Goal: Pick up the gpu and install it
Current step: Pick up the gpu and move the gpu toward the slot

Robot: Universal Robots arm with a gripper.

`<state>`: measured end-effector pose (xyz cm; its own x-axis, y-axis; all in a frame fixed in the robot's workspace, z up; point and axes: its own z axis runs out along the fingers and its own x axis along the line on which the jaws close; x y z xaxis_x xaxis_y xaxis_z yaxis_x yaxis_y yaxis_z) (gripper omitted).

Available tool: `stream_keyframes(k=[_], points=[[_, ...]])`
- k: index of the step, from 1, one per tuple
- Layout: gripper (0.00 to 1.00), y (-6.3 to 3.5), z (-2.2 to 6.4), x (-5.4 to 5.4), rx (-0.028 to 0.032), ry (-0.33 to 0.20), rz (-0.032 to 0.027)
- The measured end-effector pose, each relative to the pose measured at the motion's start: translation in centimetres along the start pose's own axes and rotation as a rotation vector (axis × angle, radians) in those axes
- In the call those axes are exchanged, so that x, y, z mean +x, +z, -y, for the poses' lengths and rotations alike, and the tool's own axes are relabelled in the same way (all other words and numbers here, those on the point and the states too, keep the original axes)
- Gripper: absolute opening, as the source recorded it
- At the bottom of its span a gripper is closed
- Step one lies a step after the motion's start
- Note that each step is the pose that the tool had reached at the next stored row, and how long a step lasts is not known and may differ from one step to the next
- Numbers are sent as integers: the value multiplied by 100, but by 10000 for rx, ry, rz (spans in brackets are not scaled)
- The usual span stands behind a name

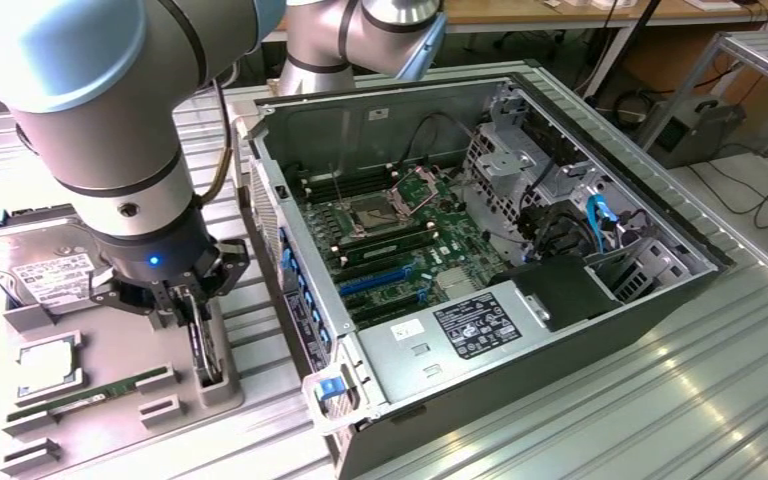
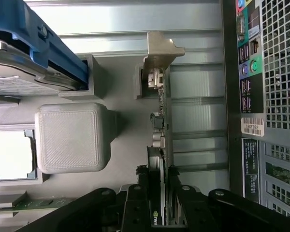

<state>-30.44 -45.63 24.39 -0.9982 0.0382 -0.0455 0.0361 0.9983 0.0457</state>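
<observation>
Black pincer [image 2: 158, 180], dark gpu [image 2: 159, 140] with silver bracket [image 2: 160, 48], grey tray [image 1: 217, 388], green RAM stick [image 1: 91, 393], blue slots [image 1: 381, 280]

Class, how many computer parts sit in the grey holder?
4: hard drive at back, processor in the middle, RAM stick in front, gpu upright in the gripper. The arm may hide more.

The gpu [image 1: 203, 350] stands on edge in the tray [image 1: 217, 398] beside the case [image 1: 571, 385].
</observation>
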Motion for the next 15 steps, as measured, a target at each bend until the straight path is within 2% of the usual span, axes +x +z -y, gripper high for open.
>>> stream_keyframes(k=[5, 9, 15], points=[[27, 0, 0, 0, -23, -502, -27], [26, -4, 0, 0, -27, -544, -45], [26, -79, -2, -7, -39, -570, -100]])
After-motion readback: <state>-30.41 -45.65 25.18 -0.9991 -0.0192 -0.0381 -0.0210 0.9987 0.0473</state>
